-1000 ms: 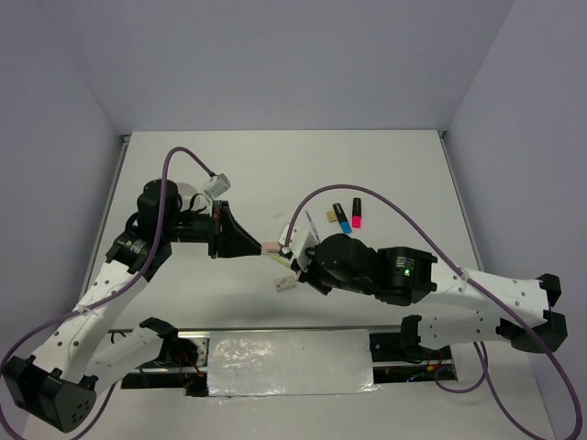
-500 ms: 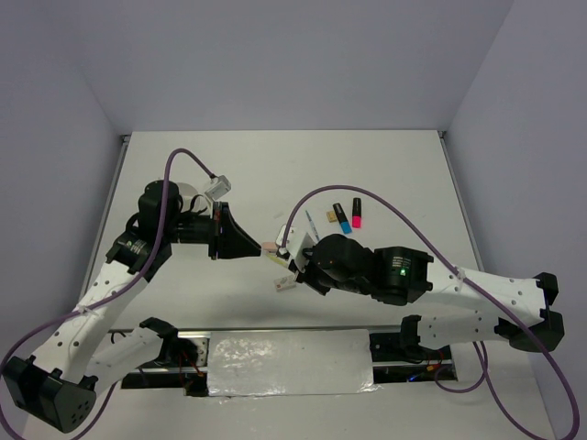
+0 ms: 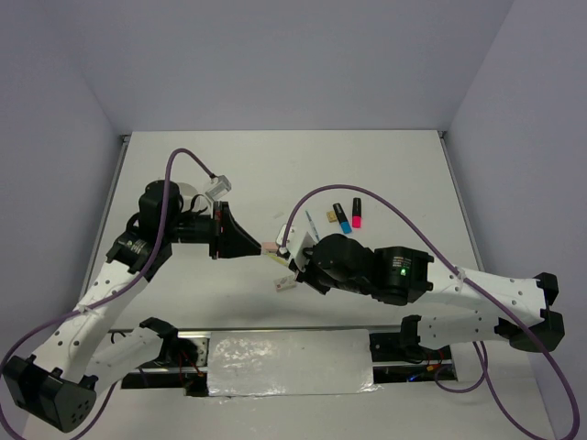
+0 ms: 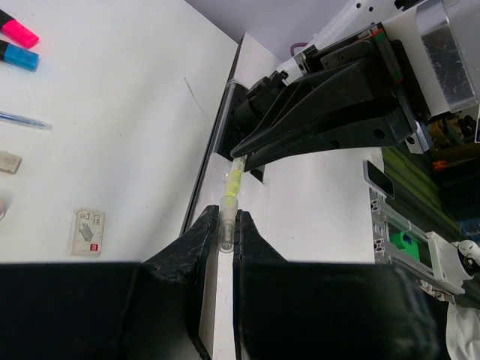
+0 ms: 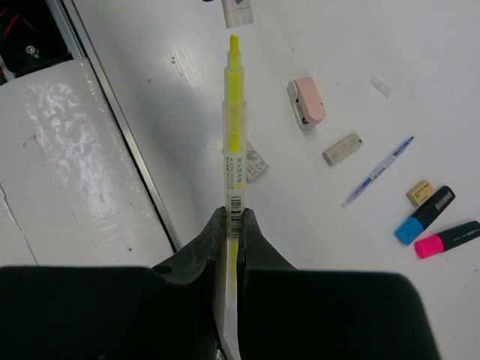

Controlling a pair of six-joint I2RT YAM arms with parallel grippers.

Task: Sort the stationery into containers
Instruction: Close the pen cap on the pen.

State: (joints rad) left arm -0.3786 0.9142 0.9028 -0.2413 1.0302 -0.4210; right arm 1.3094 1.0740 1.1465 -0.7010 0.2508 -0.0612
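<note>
My right gripper point(image 5: 235, 214) is shut on a thin yellow-green highlighter pen point(image 5: 234, 127), whose bare tip points away from it. A clear cap point(image 5: 237, 11) sits just off that tip with a small gap. My left gripper point(image 4: 223, 217) is shut on this clear cap point(image 4: 226, 214), and the yellow tip point(image 4: 235, 180) shows beyond it. In the top view the left gripper point(image 3: 257, 247) and the right gripper point(image 3: 290, 259) meet nose to nose above mid-table. The containers are hidden.
On the table lie a pink stapler point(image 5: 307, 101), a tan eraser point(image 5: 343, 148), a thin blue pen point(image 5: 377, 171), a blue highlighter point(image 5: 424, 215), a pink highlighter point(image 5: 448, 240) and a labelled white eraser point(image 4: 88, 231). The table's metal front rail point(image 5: 120, 127) runs close by.
Both arms have barely shifted and both grips are the same.
</note>
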